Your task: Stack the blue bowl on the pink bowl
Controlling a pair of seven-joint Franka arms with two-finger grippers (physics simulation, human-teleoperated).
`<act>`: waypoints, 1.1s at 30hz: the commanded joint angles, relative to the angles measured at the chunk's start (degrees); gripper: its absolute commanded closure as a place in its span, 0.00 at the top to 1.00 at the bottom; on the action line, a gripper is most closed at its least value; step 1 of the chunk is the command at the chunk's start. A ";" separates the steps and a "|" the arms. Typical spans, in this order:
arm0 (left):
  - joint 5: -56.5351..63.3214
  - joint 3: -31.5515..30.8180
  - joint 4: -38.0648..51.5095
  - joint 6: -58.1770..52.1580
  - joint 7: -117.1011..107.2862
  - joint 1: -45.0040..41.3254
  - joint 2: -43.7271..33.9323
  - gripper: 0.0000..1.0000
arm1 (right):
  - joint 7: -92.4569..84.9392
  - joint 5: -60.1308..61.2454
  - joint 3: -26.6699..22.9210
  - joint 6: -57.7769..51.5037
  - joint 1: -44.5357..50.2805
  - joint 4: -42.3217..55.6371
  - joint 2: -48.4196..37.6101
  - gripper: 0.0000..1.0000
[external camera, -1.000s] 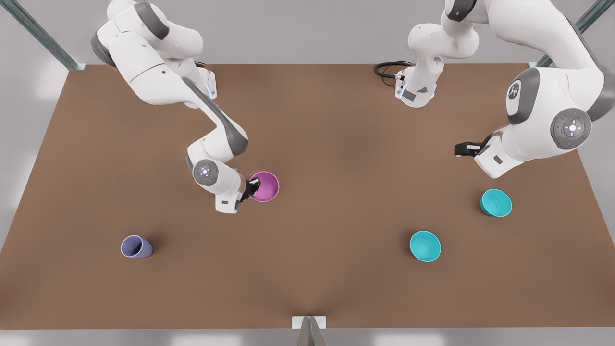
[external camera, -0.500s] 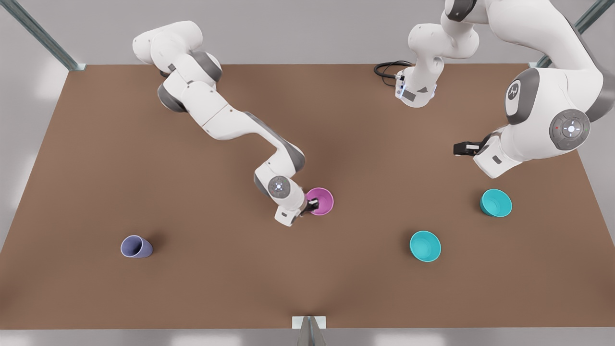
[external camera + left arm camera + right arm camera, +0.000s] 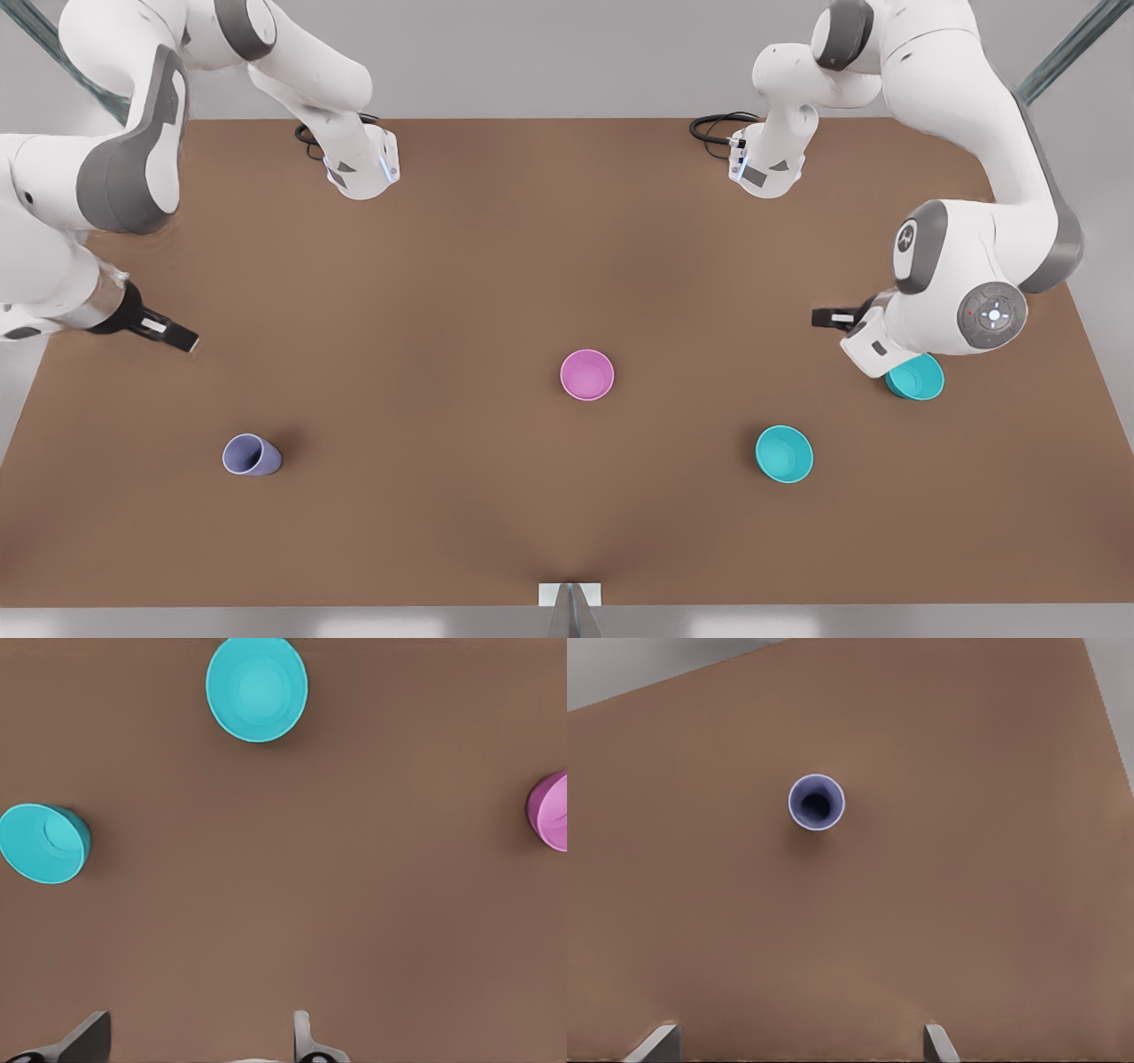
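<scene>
- The pink bowl (image 3: 587, 374) stands upright and alone near the middle of the table (image 3: 567, 221), with bare brown surface all round it and nothing touching it. In the left wrist view it is cut by the frame edge (image 3: 551, 811).
- Two blue bowls sit toward the front view's right, apart from each other and well apart from the pink bowl.
- The far blue bowl (image 3: 920, 379) lies closest to the table's right edge in the front view. Its upper-left part is hidden behind the left arm's wrist. In the left wrist view it shows whole (image 3: 42, 843).
- The near blue bowl (image 3: 784, 453) lies closer to the table's front edge, between the far one and the pink bowl along the table's width, with open surface on every side (image 3: 257, 688).
- The left gripper (image 3: 831, 316) hangs above the table just beside the far blue bowl, on the side toward the arm bases, holding nothing. Its fingers (image 3: 306, 1043) are spread wide in the left wrist view.
- The right gripper (image 3: 166, 331) waits near the table's left edge in the front view, well apart from all three bowls. Its fingers (image 3: 939, 1043) are spread wide and hold nothing.
- A cup (image 3: 252, 455) stands on the front view's left, lavender-blue, between the right gripper and the front edge. The right wrist view looks down into its open mouth (image 3: 816, 803).
- The stretch of table between the cup and the pink bowl is bare, as is the strip between the pink bowl and the near blue bowl.
</scene>
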 commanded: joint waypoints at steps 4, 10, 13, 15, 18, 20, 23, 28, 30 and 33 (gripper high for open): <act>-6.86 0.06 2.99 20.72 4.72 2.68 13.08 1.00 | -26.07 -0.92 -1.26 -14.54 0.82 -4.15 -5.64 1.00; -9.76 -0.03 2.73 38.31 17.38 7.87 23.54 1.00 | -26.78 -0.92 -2.31 -14.62 1.08 -3.98 -5.11 1.00; -13.80 -0.03 0.97 43.40 17.29 7.96 25.12 1.00 | -26.78 -0.48 -2.31 -14.80 0.56 -3.63 -4.67 1.00; -13.98 -0.11 0.18 44.63 17.11 7.96 25.83 1.00 | -26.78 -0.57 -2.31 -14.98 0.73 -3.54 -4.58 1.00; -17.76 -0.11 0.18 46.39 16.76 7.96 27.15 1.00 | -26.78 -0.57 -2.31 -14.98 0.73 -3.54 -4.41 1.00; -17.76 -0.11 0.18 46.48 16.67 7.96 27.76 1.00 | -26.69 -0.66 -2.40 -14.98 0.82 -3.54 -4.41 1.00; -17.06 -0.11 -1.05 46.13 17.29 7.87 27.67 1.00 | -26.69 -0.66 -2.40 -14.98 0.82 -3.54 -4.41 1.00; -16.97 -0.03 -1.05 45.51 16.32 7.61 27.67 0.31 | -26.69 -0.66 -2.40 -14.98 0.82 -3.54 -4.32 1.00; -17.06 -0.11 -1.05 45.43 16.06 7.34 27.58 0.21 | -26.69 -0.66 -2.67 -14.98 1.00 -3.54 -4.32 1.00; -16.97 -0.11 -1.14 45.34 14.30 6.90 27.50 0.21 | -26.69 -0.66 -2.75 -15.06 1.08 -3.54 -4.32 1.00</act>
